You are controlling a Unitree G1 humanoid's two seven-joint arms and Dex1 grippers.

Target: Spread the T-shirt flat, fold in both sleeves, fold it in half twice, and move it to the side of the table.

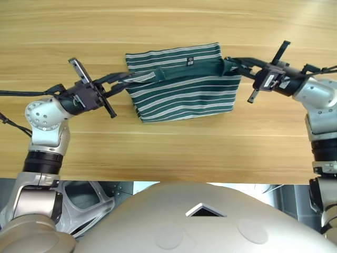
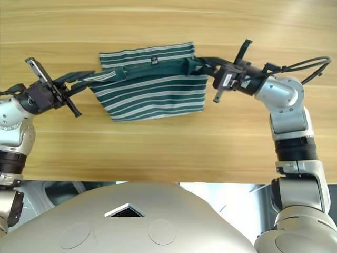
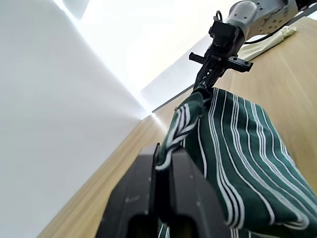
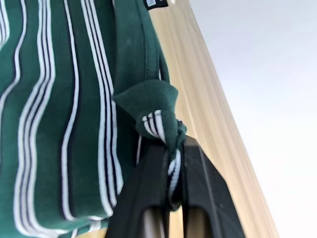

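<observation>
My left gripper (image 1: 128,78) and right gripper (image 1: 228,65) pinch opposite ends of the green striped cotton T-shirt (image 1: 184,87), seemingly mid half-fold. Next: lay it over evenly.

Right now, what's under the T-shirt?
The wooden table shows all round the T-shirt. The patch directly beneath is covered by cloth, so nothing there can be checked. Left claw and right claw pinch its two ends.
</observation>
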